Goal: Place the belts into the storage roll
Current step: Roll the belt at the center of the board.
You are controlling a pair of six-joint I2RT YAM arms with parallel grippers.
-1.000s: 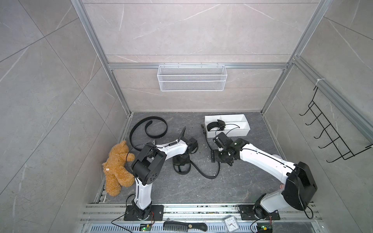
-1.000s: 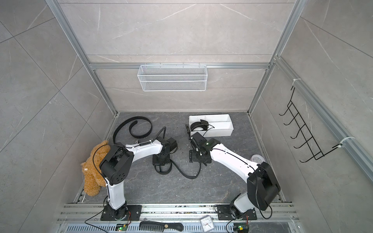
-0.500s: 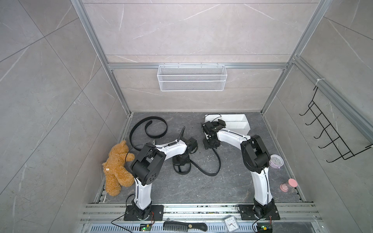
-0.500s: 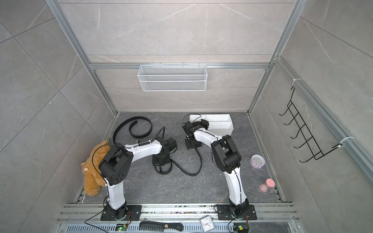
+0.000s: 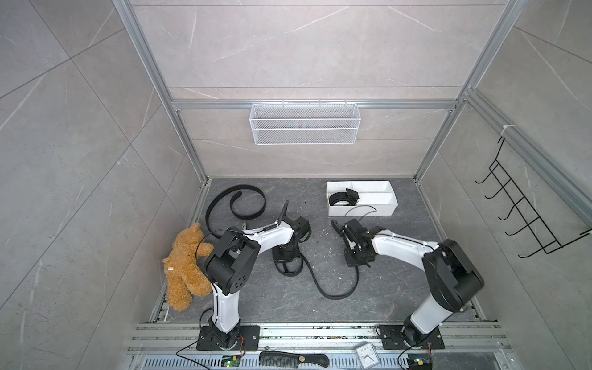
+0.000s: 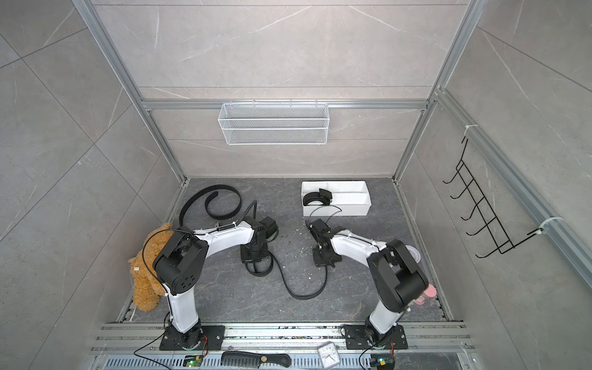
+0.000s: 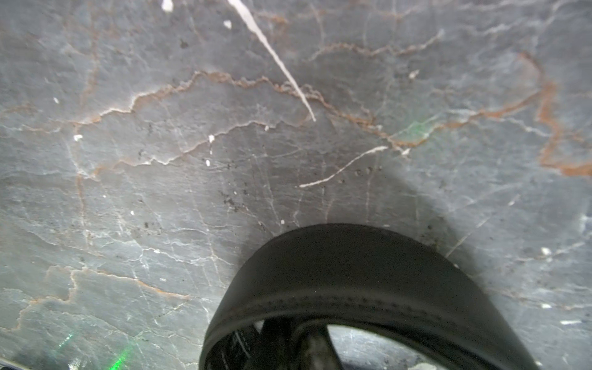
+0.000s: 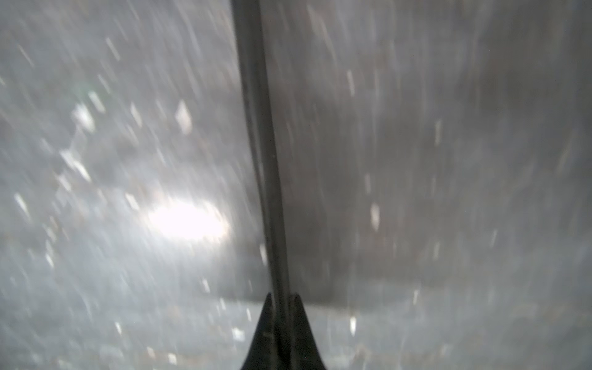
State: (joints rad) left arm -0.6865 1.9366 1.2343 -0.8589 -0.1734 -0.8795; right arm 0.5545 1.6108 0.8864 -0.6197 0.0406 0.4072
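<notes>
Right jaws were closed on the loose belt (image 5: 333, 294). In the blurred right wrist view the strap ran edge-on out from between the fingertips (image 8: 261, 336). These jaws stood low over the tabletop (image 5: 272, 304), at the end of the right arm (image 5: 400, 248).

From there the belt swept in a U toward the front rail and back up to the left jaws, ending in a small loop. Left jaws were closed and pointed down at that loop. The left wrist view showed the same belt (image 7: 352, 275) arching just ahead of them, but whether a strand was pinched could not be told.

The tray (image 5: 362, 211) lay just beyond the right jaws, apart from them. One coiled belt (image 5: 342, 201) sat in its end compartment on the left-jaw side. A third belt (image 5: 235, 205) lay in a wide open curl beyond the left jaws, outside the tray.
</notes>
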